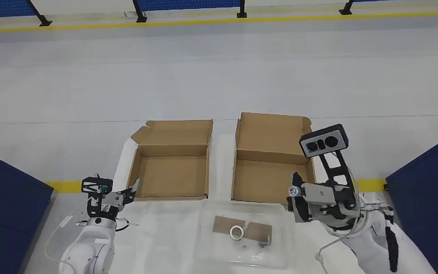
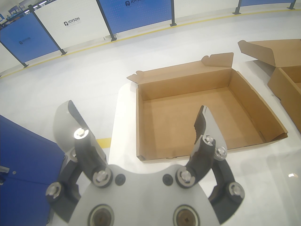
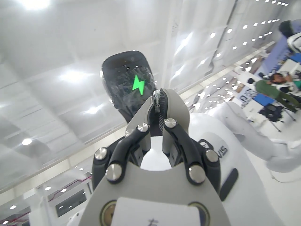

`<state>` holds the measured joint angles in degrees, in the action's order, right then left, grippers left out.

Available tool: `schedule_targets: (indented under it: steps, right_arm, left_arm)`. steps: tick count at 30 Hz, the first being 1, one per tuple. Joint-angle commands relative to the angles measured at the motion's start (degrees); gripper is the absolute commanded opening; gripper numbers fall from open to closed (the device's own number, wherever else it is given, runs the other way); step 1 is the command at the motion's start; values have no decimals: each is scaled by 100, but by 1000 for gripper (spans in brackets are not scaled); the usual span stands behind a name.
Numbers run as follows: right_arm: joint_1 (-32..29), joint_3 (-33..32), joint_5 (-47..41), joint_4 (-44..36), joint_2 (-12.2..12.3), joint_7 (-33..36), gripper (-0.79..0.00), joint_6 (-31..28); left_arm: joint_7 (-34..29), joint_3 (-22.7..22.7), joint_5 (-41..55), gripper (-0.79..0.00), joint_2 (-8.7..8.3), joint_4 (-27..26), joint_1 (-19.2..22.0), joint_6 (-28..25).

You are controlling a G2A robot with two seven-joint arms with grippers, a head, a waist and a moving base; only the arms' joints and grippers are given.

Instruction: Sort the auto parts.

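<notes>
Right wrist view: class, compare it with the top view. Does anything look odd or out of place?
Yes. The right gripper points up at the ceiling, away from the table, shut on a small metal part. That looks odd for a sorting task.

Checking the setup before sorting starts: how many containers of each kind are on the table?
Open cardboard boxes: 2
Clear plastic tray: 1
Total: 3
</notes>
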<state>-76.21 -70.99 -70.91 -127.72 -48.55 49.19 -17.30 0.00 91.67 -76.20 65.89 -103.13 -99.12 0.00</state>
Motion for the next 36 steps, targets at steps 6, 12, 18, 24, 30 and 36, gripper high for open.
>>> schedule_targets:
  steps: [6,12,18,24,30,36]
  right_arm:
    - [-655,-1013,1174,59,105,175,-785,463]
    - [-941,-1281,1474,21,131,310,-785,520]
    - [-899,-1414,2109,58,153,159,-785,842]
    - [-908,-1941,3624,-82,248,-31,-785,2202]
    - [-877,-2271,4375,-250,315,157,-785,3052]
    - [-826,-2288,4594,-266,335,283,-785,3221]
  left_arm:
    - [0,0,0,0,0,0,0,0]
    - [0,0,0,0,0,0,0,0]
    - [0,0,0,0,0,0,0,0]
    - [0,0,0,0,0,0,0,0]
    - [0,0,0,0,0,0,0,0]
    - [0,0,0,0,0,0,0,0]
